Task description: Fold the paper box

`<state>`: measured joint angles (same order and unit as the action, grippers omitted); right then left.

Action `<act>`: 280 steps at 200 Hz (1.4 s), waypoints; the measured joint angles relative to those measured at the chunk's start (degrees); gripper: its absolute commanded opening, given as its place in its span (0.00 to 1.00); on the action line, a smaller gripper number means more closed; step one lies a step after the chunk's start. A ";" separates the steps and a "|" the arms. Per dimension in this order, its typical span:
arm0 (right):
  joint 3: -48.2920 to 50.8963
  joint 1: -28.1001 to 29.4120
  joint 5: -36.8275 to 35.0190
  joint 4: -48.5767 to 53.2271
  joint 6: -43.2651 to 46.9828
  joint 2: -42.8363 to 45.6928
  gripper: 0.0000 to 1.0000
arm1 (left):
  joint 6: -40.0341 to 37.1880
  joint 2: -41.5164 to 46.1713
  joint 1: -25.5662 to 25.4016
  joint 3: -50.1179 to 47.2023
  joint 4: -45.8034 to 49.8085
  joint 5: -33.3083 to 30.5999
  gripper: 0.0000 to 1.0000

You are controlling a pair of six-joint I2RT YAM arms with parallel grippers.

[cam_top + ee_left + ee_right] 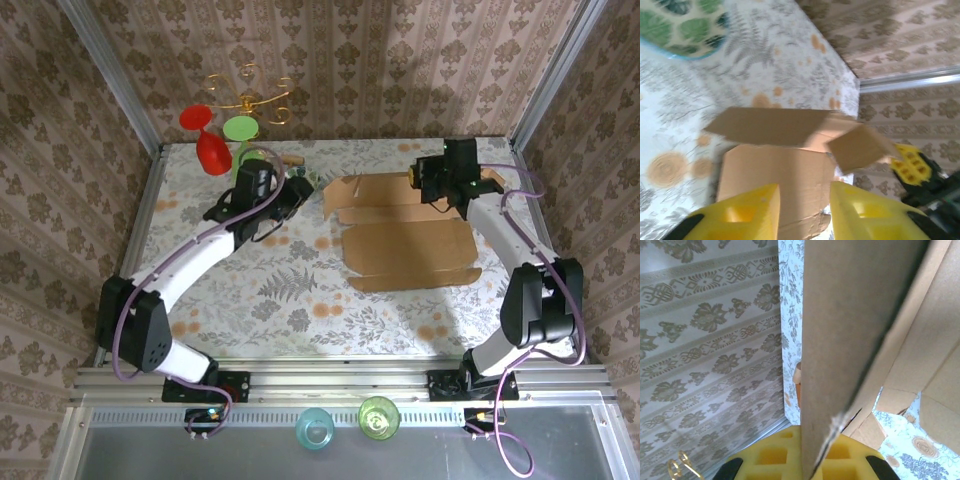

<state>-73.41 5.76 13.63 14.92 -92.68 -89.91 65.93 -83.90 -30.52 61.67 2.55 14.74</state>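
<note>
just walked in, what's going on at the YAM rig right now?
Both arms are working on the paper box, which lies mostly flat and unfolded on the table. The right pincer is shut on a flap at the middle of the box's far edge, holding it lifted off the table. The left pincer sits at the box's left edge with its jaws apart; whether it touches the cardboard is unclear.
</note>
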 measured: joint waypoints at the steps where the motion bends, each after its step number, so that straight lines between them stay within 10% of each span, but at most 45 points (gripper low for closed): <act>1: -0.04 0.00 0.00 0.17 -0.11 0.13 0.00 | 0.13 0.00 0.02 -0.33 -0.20 0.00 0.26; 138: -0.50 -1.09 -1.42 10.08 -6.84 8.94 0.00 | 12.55 -28.81 -2.14 -13.05 -45.22 -1.99 0.31; 280: 2.45 -2.29 -0.90 8.17 -10.19 11.10 0.00 | 19.21 -36.02 -8.72 -9.27 -60.11 -6.93 0.37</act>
<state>-70.96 3.46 12.73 23.09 -102.87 -78.81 85.14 -119.92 -39.24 52.40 -57.56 7.81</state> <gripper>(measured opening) 0.059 0.367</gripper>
